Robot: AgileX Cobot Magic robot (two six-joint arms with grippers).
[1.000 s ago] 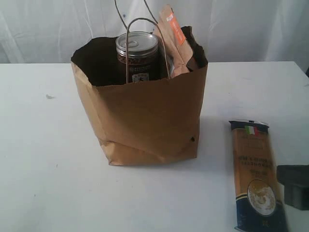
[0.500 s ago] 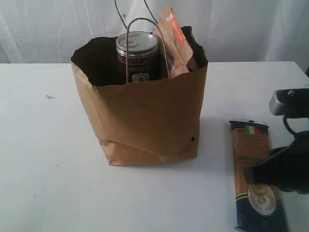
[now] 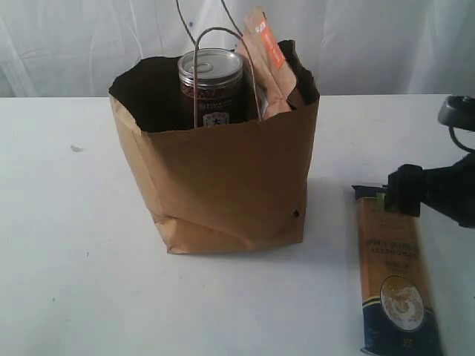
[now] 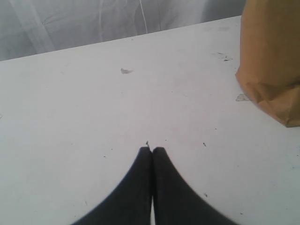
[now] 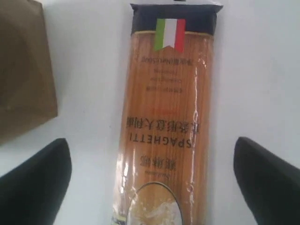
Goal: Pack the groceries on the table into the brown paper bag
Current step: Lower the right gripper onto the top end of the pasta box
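Upright near the middle of a white table [image 3: 74, 259]: a brown paper bag [image 3: 223, 185], mouth open, sides creased, thin cord handles [image 3: 223, 33] looping above the rim. Inside the bag, poking above the rim: a dark can [image 3: 211, 81] with a silver pull-tab lid and, just beside it on the right, a brown-orange pouch [image 3: 267, 63], taller than the can.

Flat on the table to the right of the bag and apart from it: a long spaghetti pack [image 3: 395, 274], brown with dark blue ends, its Italian-flag end farthest from the viewer.

Over that flag end: the right gripper [image 5: 150, 144], black fingers [image 5: 33, 183] spread wide, one on each side of the pack, neither touching it in the wrist view. Height above the table: well clear of it.

Over bare table, with a lower corner of the bag off to one side: the left gripper [image 4: 152, 152], fingertips pressed together, nothing between them.
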